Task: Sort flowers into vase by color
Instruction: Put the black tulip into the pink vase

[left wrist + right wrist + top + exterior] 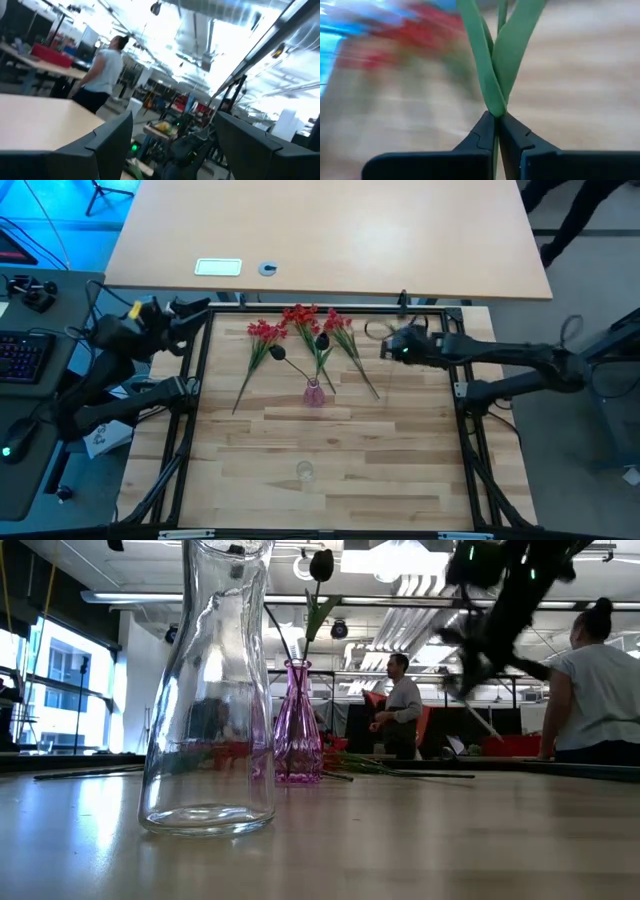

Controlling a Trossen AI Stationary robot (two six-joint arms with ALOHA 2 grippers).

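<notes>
While my right gripper (496, 131) pinches a green flower stem (485, 65) at the table's two o'clock, I'd lift straight, clear the red flowers (300, 320) at twelve, toward the pink vase (314, 392); left gripper (170, 145) idles wide at ten.
</notes>
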